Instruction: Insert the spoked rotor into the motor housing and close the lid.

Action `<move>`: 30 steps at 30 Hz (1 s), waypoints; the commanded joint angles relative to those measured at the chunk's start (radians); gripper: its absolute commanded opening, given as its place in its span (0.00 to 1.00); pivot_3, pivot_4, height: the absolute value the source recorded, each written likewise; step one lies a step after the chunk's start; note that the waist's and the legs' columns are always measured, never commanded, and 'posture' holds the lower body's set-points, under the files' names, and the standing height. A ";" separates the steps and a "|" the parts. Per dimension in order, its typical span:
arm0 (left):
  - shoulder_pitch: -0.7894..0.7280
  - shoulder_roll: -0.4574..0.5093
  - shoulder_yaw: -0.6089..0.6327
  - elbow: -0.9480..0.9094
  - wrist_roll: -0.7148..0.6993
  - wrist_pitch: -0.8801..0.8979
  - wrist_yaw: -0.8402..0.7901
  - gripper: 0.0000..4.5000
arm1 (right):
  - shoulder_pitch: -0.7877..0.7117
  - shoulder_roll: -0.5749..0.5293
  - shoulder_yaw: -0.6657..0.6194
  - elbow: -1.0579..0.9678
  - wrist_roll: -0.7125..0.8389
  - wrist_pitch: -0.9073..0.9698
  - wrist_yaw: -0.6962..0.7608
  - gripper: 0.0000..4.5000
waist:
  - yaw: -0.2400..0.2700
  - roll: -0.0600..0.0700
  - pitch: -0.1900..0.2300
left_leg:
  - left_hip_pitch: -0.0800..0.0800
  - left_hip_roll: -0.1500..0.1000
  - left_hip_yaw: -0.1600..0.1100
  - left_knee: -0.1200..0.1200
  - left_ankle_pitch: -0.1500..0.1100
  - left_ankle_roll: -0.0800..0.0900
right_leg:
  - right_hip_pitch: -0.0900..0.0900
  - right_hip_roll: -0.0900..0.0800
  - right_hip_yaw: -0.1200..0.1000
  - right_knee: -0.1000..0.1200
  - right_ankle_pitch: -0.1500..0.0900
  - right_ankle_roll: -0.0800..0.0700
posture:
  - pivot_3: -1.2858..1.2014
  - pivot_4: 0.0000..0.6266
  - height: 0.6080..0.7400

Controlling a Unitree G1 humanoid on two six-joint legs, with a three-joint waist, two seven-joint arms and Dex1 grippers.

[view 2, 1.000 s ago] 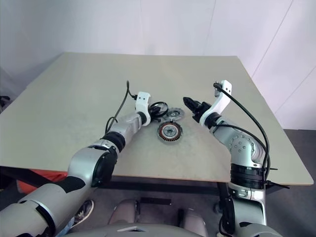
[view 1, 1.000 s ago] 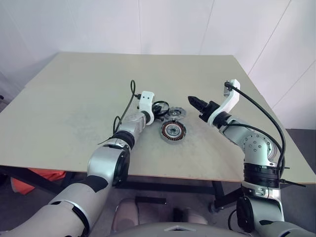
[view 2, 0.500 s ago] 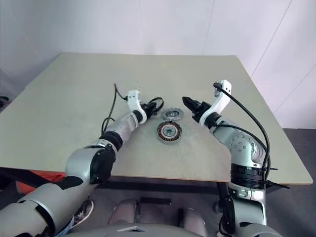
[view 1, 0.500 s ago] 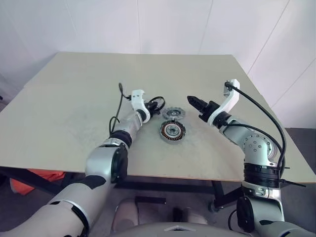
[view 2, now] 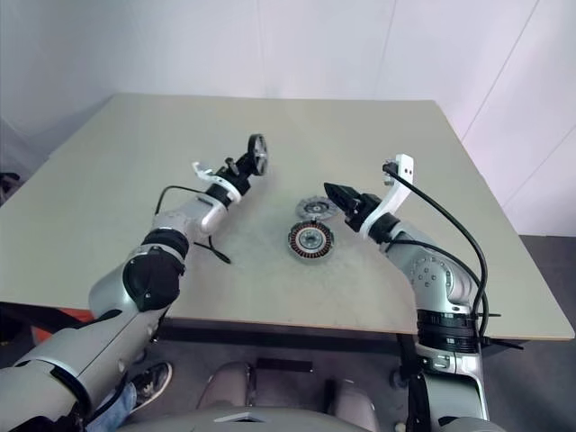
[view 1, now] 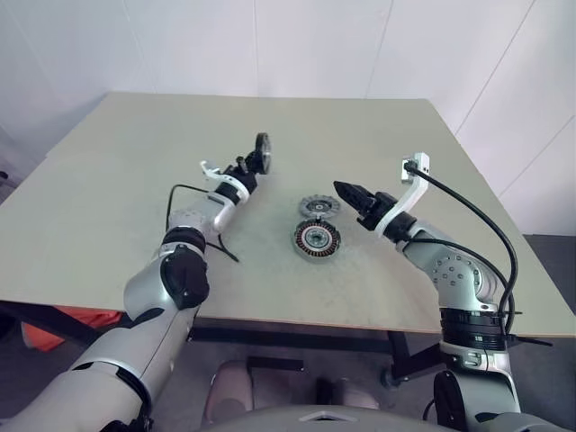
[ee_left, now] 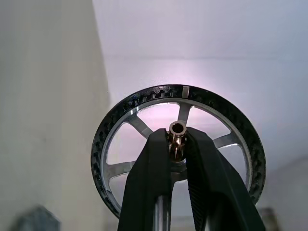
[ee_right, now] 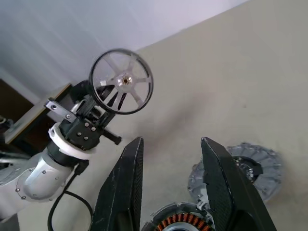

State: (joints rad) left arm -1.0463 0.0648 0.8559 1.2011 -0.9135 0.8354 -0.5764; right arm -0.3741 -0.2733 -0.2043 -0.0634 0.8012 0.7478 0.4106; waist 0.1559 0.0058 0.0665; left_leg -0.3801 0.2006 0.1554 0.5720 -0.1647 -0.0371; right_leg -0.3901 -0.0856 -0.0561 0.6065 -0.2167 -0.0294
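My left gripper is shut on the hub of the spoked rotor, a dark ring with shiny silver spokes. It holds the rotor on edge, up above the table. In the left wrist view the two fingers pinch the small brass shaft at the centre of the rotor. The motor housing, with coppery windings, lies flat on the table. Just beyond the motor housing lies the grey ribbed lid. My right gripper hovers open and empty to the right of the lid, pointing toward the left arm.
The beige table stretches wide around the parts, with its near edge close below the housing. A black cable from the left wrist loops over the table surface. A white wall rises behind the table.
My left gripper has lifted the rotor from beside the lid, up and to the left, and rolled so the rotor now stands on edge. The right gripper has turned slightly leftward.
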 commanded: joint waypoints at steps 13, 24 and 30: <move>0.088 -0.142 0.027 -0.131 -0.197 0.297 -0.032 0.08 | -0.124 0.097 -0.128 0.061 0.011 -0.185 -0.026 0.46 | -0.004 0.000 0.000 | 0.000 0.001 0.002 0.000 -0.001 0.002 | 0.000 0.000 0.000 -0.001 0.000 0.000 | 0.52 0.00 1.00; 0.099 -0.165 0.013 -0.152 -0.226 0.282 -0.012 0.07 | -0.108 0.104 -0.071 0.000 0.052 -0.128 0.013 0.98 | -0.006 0.000 0.000 | 0.000 -0.001 0.002 0.000 -0.003 0.005 | 0.000 -0.002 0.000 -0.001 0.000 0.001 | 0.52 0.00 1.00; 0.096 -0.167 -0.001 -0.151 -0.222 0.275 -0.003 0.07 | -0.071 0.076 0.057 -0.027 -0.054 -0.143 0.056 0.99 | -0.004 0.000 0.000 | 0.000 -0.001 0.001 0.000 -0.002 0.004 | 0.000 -0.002 0.000 -0.001 -0.001 0.002 | 0.52 0.00 1.00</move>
State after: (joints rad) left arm -0.9338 -0.1010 0.8633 1.0818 -1.1159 1.1087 -0.5761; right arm -0.4378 -0.1883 -0.1599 -0.0441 0.7627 0.6215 0.4520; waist 0.1514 0.0059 0.0670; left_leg -0.3801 0.1990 0.1566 0.5717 -0.1670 -0.0327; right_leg -0.3900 -0.0878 -0.0564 0.6050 -0.2174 -0.0276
